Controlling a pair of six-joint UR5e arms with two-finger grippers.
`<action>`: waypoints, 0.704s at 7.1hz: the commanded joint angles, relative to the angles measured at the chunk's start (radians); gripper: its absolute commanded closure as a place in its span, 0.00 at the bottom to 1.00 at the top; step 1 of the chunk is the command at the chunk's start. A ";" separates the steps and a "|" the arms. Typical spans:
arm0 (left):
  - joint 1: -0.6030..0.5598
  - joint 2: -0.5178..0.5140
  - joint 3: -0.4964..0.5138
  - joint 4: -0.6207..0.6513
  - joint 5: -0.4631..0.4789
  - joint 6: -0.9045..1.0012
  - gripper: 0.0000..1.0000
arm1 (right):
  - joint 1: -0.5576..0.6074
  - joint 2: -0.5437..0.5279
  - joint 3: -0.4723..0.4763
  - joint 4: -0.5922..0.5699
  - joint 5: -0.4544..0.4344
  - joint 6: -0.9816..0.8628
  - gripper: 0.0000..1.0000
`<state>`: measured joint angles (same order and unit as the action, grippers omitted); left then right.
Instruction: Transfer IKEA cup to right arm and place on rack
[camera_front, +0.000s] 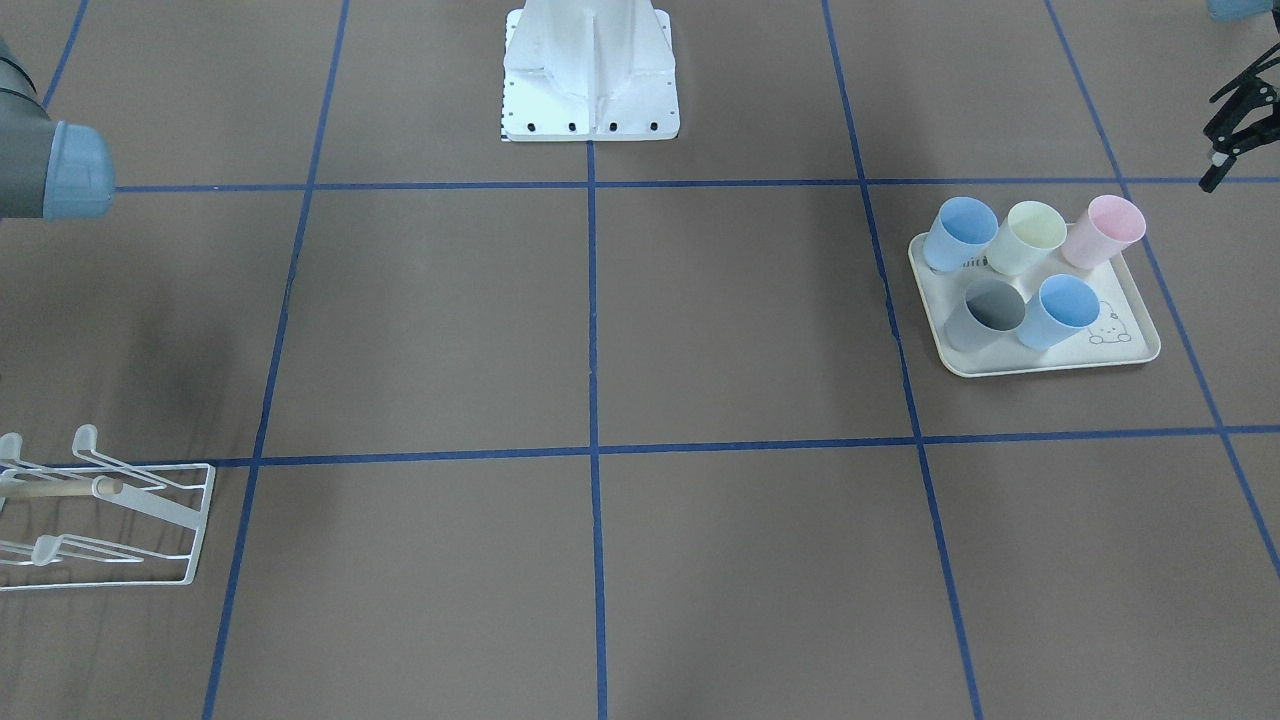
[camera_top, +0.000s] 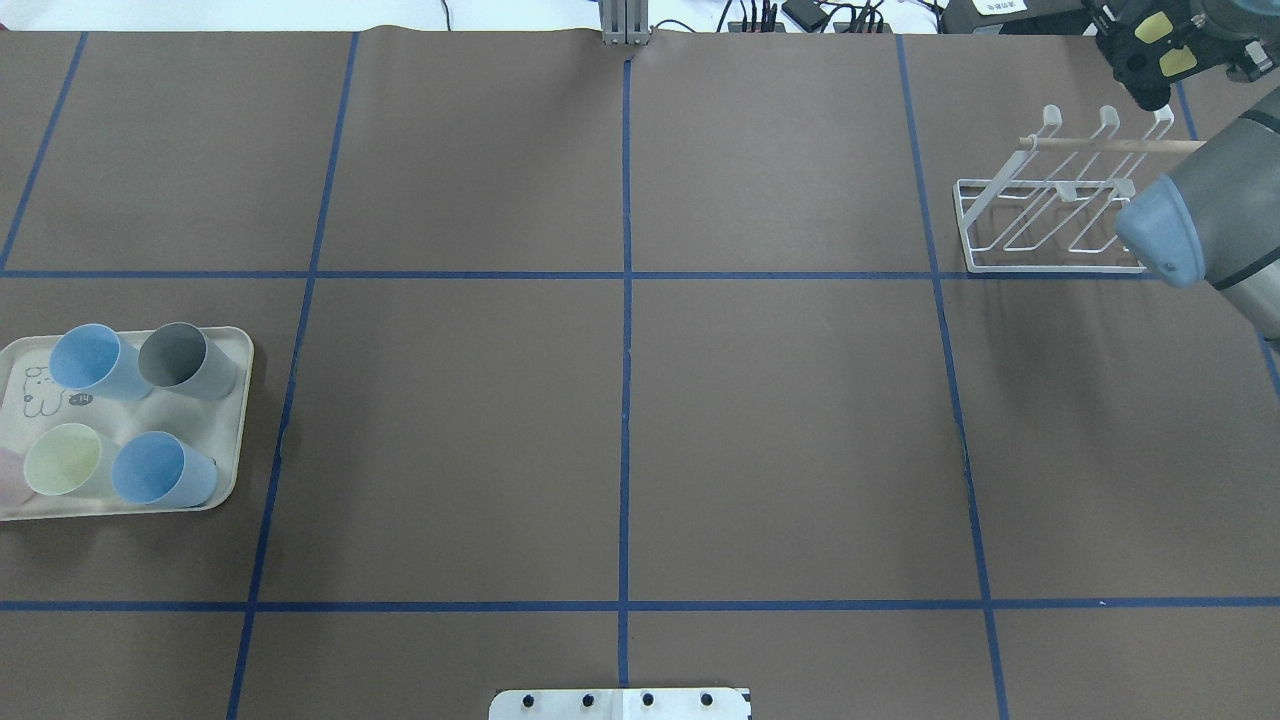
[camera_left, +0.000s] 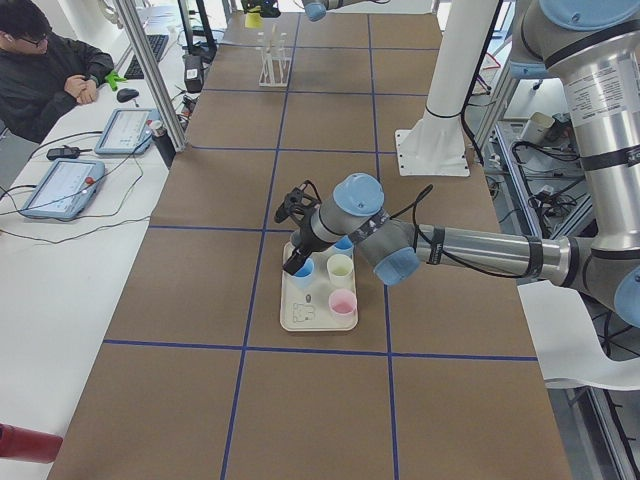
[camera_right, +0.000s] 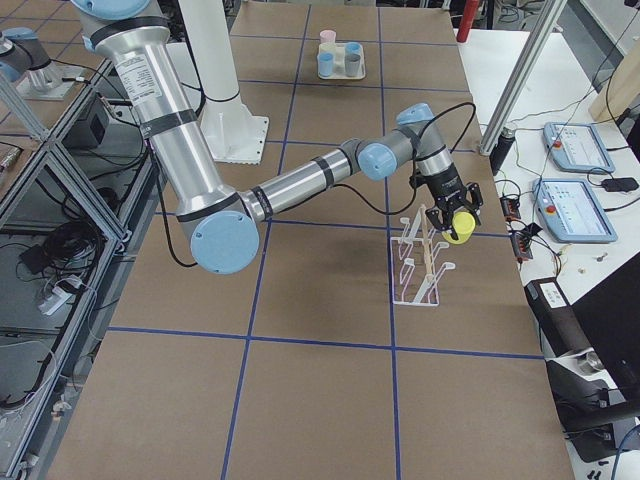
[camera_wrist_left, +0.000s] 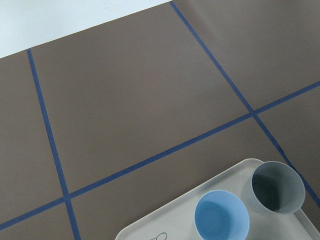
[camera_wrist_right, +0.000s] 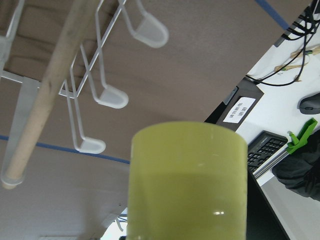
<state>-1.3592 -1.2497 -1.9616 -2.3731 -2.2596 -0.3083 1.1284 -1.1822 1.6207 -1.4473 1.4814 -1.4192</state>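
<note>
Yellow-green cup (camera_wrist_right: 187, 185) sits clenched in our right claw (camera_right: 457, 220) near the rack (camera_right: 418, 268); we judge a misaligned descent could strike a prong (camera_wrist_right: 111, 96) and topple it.

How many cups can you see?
6. On the tray: two blue cups, a yellow cup, a pink cup, a grey cup. The right gripper holds a yellow-green cup by the rack.
</note>
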 joint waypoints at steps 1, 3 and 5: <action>0.000 0.000 0.001 0.000 0.000 0.000 0.00 | -0.056 -0.016 -0.007 -0.001 -0.056 0.032 1.00; 0.000 0.000 0.006 -0.003 -0.014 0.000 0.00 | -0.067 -0.017 -0.028 -0.001 -0.064 0.023 1.00; 0.000 0.000 0.006 -0.005 -0.015 0.000 0.00 | -0.067 -0.016 -0.050 0.001 -0.066 0.022 1.00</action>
<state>-1.3591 -1.2502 -1.9563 -2.3761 -2.2723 -0.3083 1.0625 -1.1989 1.5826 -1.4471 1.4179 -1.3967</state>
